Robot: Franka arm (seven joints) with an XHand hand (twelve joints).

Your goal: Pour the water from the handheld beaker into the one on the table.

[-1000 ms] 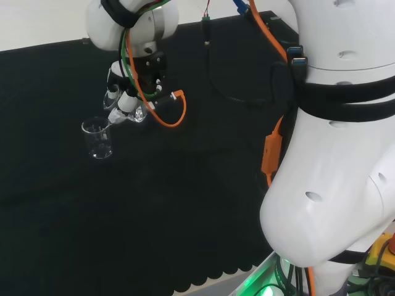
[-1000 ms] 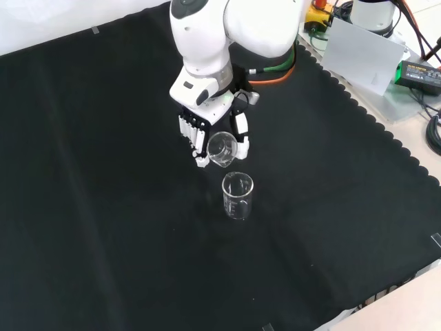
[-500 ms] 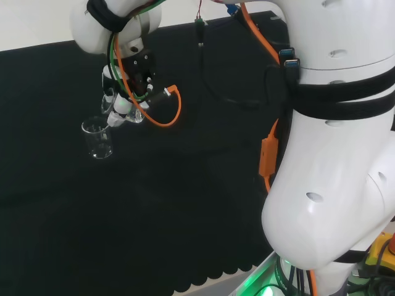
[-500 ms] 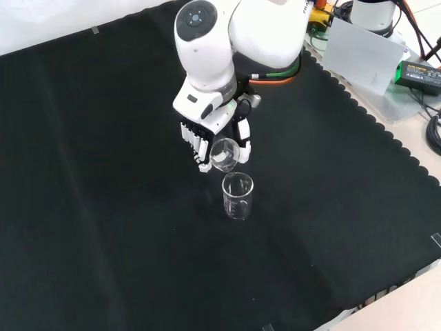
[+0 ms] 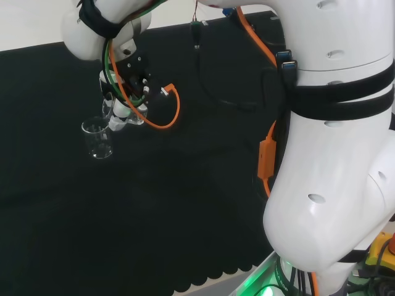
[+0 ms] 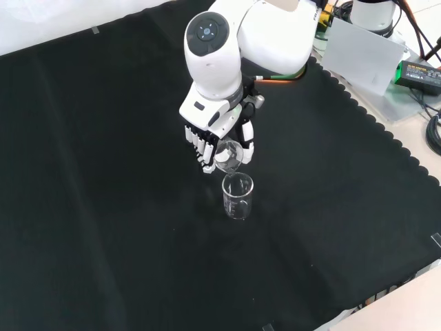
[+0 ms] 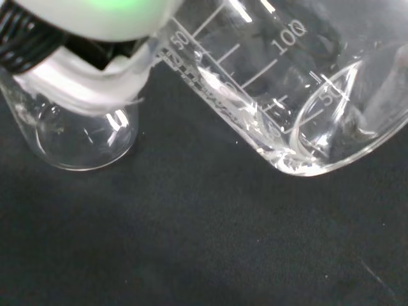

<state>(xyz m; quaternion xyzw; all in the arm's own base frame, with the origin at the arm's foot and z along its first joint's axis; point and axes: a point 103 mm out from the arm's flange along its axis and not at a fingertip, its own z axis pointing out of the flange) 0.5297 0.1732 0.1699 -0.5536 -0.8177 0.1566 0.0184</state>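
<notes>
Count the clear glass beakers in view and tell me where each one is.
2. One clear glass beaker is tilted in the black and white hand; the other clear glass beaker stands upright on the black cloth just below it.

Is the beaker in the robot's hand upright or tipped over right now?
Tipped: the held beaker leans mouth-down from the hand toward the upright table beaker.

Black cloth (image 6: 103, 207) with scalloped edge over the bench; white box (image 6: 363, 56), black adapter (image 6: 419, 72), cables beyond it

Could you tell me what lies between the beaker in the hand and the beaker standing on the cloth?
Nothing. In the front view the tilted handheld beaker hangs just above the rim of the standing beaker, with bare black cloth around.
</notes>
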